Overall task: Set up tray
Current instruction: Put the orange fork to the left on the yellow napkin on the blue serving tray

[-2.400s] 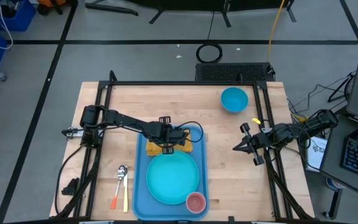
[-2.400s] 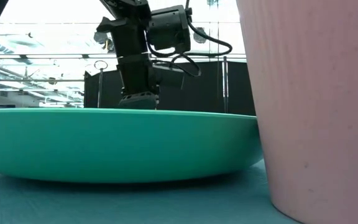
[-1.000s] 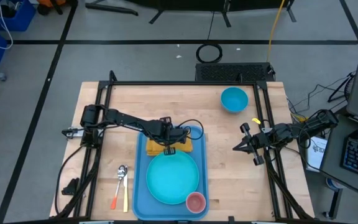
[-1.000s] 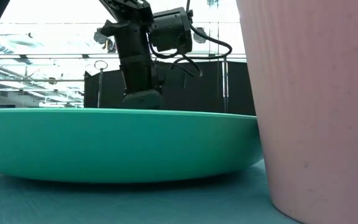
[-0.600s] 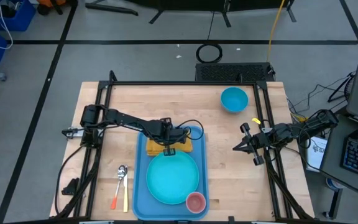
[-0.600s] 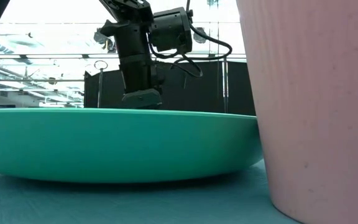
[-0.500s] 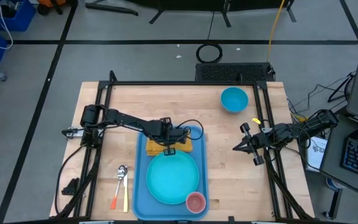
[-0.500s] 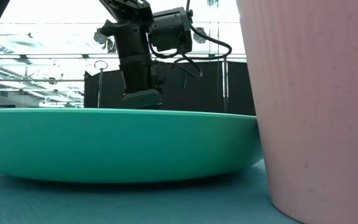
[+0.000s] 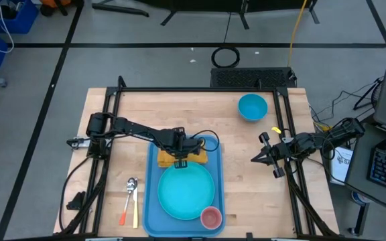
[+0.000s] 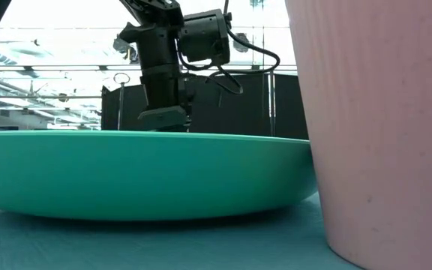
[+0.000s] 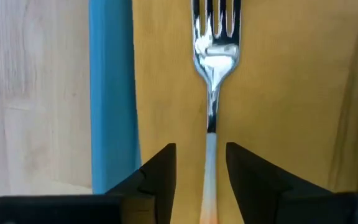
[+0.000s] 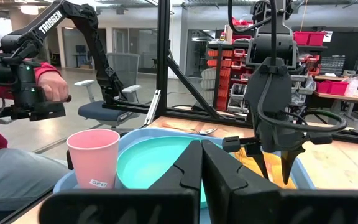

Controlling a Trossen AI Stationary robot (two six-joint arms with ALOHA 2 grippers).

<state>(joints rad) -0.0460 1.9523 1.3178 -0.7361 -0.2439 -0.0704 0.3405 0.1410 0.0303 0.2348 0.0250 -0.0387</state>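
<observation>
Jaws: left parted astride fork on napkin; right closed | plate, cup crowd tray

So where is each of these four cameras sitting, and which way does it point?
High view: overhead, straight down on table, both arms.
Low view: on the tray, level past plate and pink cup at the left arm.
Left wrist view: down on the fork on the napkin, own fingers apart.
Right wrist view: across at tray, own jaws together.
All show the tray.
</observation>
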